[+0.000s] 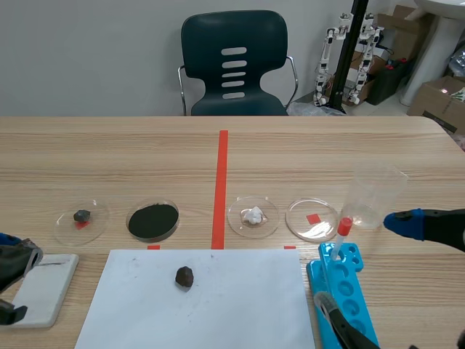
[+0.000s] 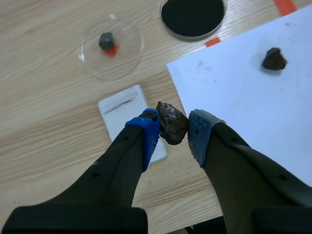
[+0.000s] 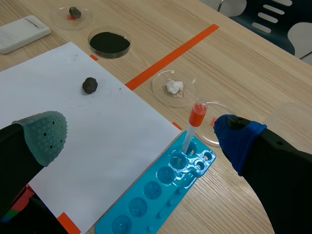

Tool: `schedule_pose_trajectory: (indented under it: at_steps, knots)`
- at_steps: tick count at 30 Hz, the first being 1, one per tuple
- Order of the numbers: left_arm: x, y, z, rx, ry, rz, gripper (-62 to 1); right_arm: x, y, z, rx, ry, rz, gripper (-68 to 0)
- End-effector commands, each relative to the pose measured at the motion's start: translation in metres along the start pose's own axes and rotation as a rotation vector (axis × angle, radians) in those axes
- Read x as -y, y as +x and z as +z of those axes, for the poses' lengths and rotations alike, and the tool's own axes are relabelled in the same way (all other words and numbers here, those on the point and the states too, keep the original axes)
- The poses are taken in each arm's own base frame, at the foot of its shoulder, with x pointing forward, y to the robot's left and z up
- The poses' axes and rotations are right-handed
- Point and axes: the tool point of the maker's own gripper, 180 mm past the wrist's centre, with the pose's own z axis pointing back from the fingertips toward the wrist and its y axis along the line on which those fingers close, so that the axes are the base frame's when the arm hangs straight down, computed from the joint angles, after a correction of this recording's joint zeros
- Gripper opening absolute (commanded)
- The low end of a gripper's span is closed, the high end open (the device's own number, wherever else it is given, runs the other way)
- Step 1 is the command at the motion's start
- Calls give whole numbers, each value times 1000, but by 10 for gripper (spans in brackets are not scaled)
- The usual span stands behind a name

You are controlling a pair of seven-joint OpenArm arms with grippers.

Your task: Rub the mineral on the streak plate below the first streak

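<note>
You're looking at a robotics lab with a bench test laid out. The wood-grain table (image 1: 109, 160) carries lab kit: petri dishes (image 1: 299, 224), a blue well tray (image 1: 349, 298), a dropper (image 1: 341, 236), a clear beaker (image 1: 378, 196) and a streak plate (image 1: 54, 283). Behind it are an office chair (image 1: 232, 65), small humanoid robots (image 1: 365, 54), cardboard boxes (image 1: 439, 98) and a plain grey wall (image 1: 87, 58).

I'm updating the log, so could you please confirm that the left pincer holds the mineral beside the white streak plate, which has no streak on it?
Not quite: the streak plate already bears one dark streak, as the left wrist view shows. The rest holds: the left pincer is shut on the mineral beside the plate.
</note>
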Motion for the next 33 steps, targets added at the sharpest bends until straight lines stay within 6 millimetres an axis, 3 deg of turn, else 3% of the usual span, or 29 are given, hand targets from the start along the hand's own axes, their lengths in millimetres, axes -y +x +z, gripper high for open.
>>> schedule_pose_trajectory:
  at_steps: [1, 8, 14, 33]
  knots:
    - [-3, -3, -5, -16, 2, 35, -583, 4, 6, -1, 23, -10, 4, -37]
    - [-30, -42, -22, -245, 61, 132, -583, 4, 6, -1, 22, -10, 4, -37]
    - [-50, -50, -28, -340, 112, 181, -583, 4, 6, -1, 22, -10, 4, -37]
    - [-40, -51, -64, -444, 8, 276, -583, 4, 6, -1, 22, -10, 4, -37]
